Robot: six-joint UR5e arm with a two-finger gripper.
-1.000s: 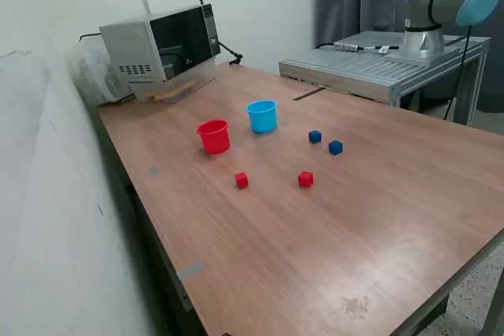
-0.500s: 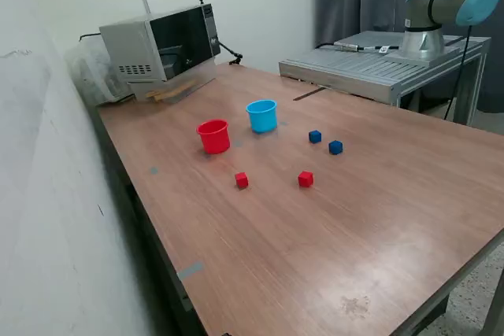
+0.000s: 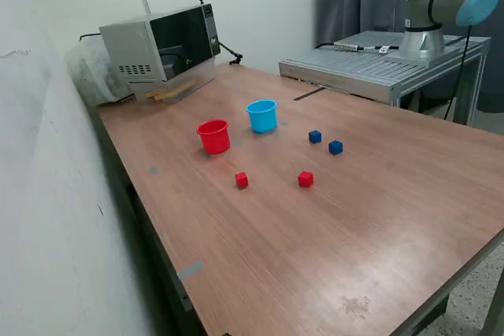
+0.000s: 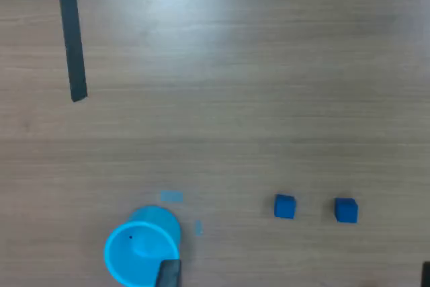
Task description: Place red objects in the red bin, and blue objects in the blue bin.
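Observation:
On the wooden table [image 3: 331, 226] the red bin [image 3: 213, 136] and the light-blue blue bin [image 3: 262, 116] stand upright side by side. Two blue objects [image 3: 315, 137] [image 3: 335, 147] lie to the exterior view's right of the blue bin. Two red objects [image 3: 242, 181] [image 3: 305, 179] lie nearer the front. The wrist view looks down on the blue bin [image 4: 141, 247], which holds nothing, and on both blue cubes [image 4: 285, 207] [image 4: 346, 210]. My gripper [image 4: 297, 279] shows only as two dark fingertips [image 4: 168, 273] at the picture's edge, far apart, open and holding nothing.
A microwave [image 3: 161, 45] sits at the table's far corner by the wall. The arm's base [image 3: 449, 1] stands on a metal platform [image 3: 370, 60] behind the table. A dark tape strip [image 4: 72, 42] is stuck on the wood.

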